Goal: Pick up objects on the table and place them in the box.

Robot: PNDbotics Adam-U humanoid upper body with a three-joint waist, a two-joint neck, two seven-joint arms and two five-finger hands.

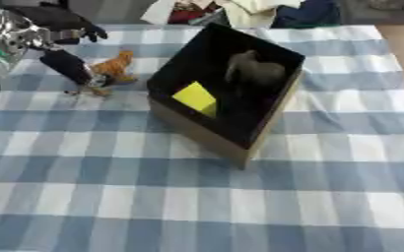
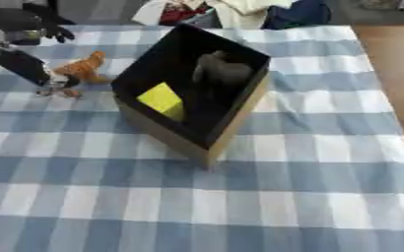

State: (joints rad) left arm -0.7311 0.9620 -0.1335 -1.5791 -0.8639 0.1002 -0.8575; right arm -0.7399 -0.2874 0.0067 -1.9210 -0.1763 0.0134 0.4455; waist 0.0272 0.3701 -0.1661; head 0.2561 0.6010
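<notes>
In the left eye view, the robot's left hand [image 1: 67, 66] comes in from the upper left corner, its dark fingers reaching down toward the table [image 1: 197, 206]. Just to the right of the fingers, touching or nearly touching them, stands a small orange toy animal [image 1: 115, 66] on the blue and white checked cloth. Whether the fingers are curled round the toy or only beside it cannot be told here. Further to the right of the hand sits the box [image 1: 201, 135], a cardboard carton with a dark inside, turned cornerwise on the table. Inside it lie a yellow block [image 1: 195, 97], on the side nearer the hand, and a dark grey toy animal [image 1: 255, 71] on the far side from the hand. Beyond the table's far edge, up and to the right of the hand, there is a heap of clothes [image 1: 266, 12].

In the right eye view, the same hand [image 2: 29, 66] shows at the upper left with the orange toy at its fingertips, on their right. The box stands to the right of that, with the yellow block and the grey toy inside. The right hand shows in neither view.
</notes>
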